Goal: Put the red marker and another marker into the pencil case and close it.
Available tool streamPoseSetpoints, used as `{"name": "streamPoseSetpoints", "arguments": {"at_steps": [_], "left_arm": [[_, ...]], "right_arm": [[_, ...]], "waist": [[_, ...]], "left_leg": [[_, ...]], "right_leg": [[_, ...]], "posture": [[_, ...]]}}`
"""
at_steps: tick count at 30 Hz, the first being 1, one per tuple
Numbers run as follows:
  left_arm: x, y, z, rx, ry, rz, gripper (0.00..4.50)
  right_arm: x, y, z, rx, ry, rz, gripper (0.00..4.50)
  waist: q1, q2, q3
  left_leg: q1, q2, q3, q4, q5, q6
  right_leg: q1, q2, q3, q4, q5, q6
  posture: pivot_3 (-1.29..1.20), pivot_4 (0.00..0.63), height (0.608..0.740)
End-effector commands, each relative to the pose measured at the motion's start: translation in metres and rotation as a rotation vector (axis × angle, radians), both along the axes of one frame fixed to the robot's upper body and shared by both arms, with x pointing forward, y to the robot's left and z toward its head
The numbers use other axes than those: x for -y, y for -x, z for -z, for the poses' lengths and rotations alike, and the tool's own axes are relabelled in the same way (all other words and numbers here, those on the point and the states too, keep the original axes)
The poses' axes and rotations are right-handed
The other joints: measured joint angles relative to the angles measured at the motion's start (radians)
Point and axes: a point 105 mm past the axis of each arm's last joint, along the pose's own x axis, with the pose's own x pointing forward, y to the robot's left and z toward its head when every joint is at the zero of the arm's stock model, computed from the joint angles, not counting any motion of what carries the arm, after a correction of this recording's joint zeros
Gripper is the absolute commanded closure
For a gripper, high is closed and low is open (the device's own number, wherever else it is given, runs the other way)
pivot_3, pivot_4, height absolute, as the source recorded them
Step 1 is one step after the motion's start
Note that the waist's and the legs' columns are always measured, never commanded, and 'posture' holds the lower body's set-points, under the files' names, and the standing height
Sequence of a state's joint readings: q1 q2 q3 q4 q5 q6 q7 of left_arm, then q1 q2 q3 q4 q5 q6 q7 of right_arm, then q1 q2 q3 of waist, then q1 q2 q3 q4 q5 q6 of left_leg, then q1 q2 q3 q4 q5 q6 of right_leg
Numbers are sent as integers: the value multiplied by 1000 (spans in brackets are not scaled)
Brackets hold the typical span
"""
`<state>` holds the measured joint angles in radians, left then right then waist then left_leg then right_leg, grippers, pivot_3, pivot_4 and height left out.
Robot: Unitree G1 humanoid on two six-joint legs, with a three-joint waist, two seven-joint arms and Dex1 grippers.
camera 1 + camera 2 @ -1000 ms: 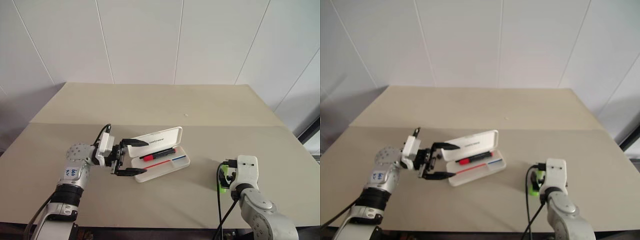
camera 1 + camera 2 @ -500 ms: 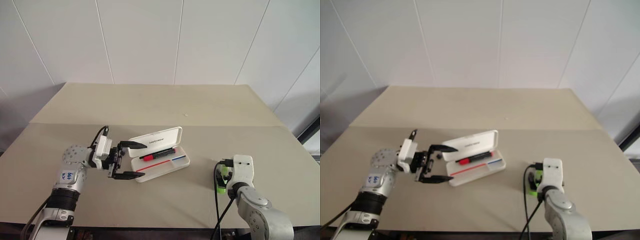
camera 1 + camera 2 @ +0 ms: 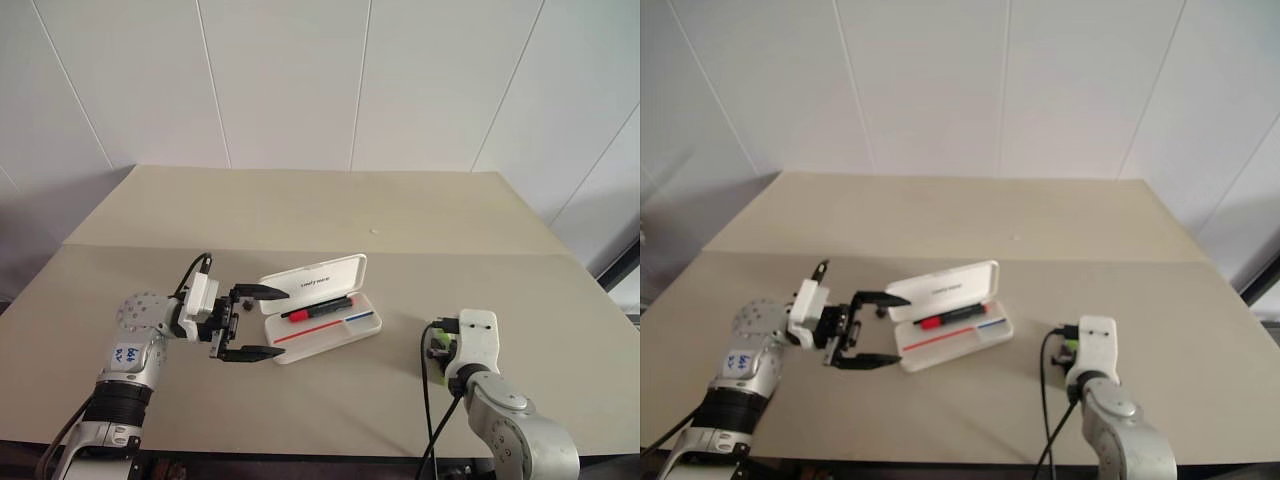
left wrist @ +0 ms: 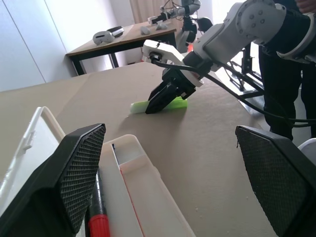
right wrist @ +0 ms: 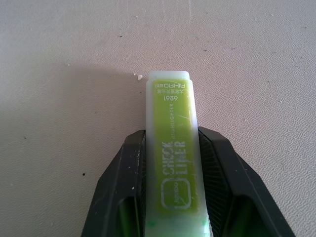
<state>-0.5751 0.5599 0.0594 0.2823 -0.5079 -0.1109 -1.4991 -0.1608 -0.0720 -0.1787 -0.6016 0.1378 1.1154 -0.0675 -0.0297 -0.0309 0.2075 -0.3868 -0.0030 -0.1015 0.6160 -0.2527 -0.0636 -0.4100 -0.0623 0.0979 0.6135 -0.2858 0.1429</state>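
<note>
The white pencil case [image 3: 322, 278] lies open at mid-table, lid raised behind its tray. Inside the tray lies the red marker [image 3: 315, 309], black barrel with a red end. My left gripper [image 3: 284, 321] is open and level at the case's left end, one black finger on either side and clear of it. To the right, the lime-green marker [image 5: 173, 148] lies flat on the table. My right gripper [image 5: 172, 142] is shut on it, with black pads [image 5: 129, 168] pressed against both long sides. The left wrist view shows that same grip on the marker [image 4: 175, 103].
The beige table [image 3: 320, 215] has bare room behind the case and between the case and the green marker. A black cable [image 3: 428, 400] loops by my right wrist. In the left wrist view a person in dark clothes [image 4: 289, 74] stands beyond the table's right side.
My right gripper's fingers have closed onto the green marker. The left gripper stays open by the case's end. The whole picture has shifted a little.
</note>
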Motion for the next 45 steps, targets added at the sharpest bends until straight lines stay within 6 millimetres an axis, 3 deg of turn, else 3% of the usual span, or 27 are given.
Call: {"name": "streamPoseSetpoints", "arguments": {"at_steps": [1, 10, 20, 24, 34, 45], "left_arm": [[-5, 2, -10, 37, 11, -5, 0], [-14, 1, -7, 26, 9, -57, 0], [-27, 6, -5, 30, 28, -183, 0], [-32, 12, -4, 27, 49, -247, 0], [-34, 27, 0, -1, 58, -300, 0], [-51, 32, 8, -25, 33, -376, 0]], "right_arm": [[5, 1, 3, -15, 15, -17, 2637], [-22, -5, -39, 116, 66, -343, 2637], [-62, 0, -72, 193, 284, -959, 2637], [-87, 4, -87, 306, 371, -1262, 2637], [-127, -5, -84, 453, 554, -1771, 2637], [-161, -29, -65, 428, 617, -1936, 2637]], "waist": [[0, 0, 0], [-6, 1, 1], [-4, 1, 1], [-4, 1, 1], [-13, 1, 2], [-25, 2, 2]], "left_leg": [[0, 0, 0, 0, 0, 0], [0, 0, 0, 0, 0, 0], [-1, 0, 0, -1, 0, 0], [-1, 0, 1, -1, 0, 0], [-1, 1, 1, -1, 0, 0], [-1, 1, 1, -1, 0, -2]], "right_leg": [[0, 0, 0, 0, 0, 0], [-1, 0, 0, -1, 0, 0], [-1, 0, 0, -3, 0, 0], [-1, 0, 0, -3, 0, 1], [-1, 0, 0, -2, 0, 1], [-2, 0, 0, -1, 0, 0]], "posture": [[0, 150, 740], [0, 150, 740], [0, 150, 740], [0, 150, 740], [0, 150, 740], [0, 150, 740]]}}
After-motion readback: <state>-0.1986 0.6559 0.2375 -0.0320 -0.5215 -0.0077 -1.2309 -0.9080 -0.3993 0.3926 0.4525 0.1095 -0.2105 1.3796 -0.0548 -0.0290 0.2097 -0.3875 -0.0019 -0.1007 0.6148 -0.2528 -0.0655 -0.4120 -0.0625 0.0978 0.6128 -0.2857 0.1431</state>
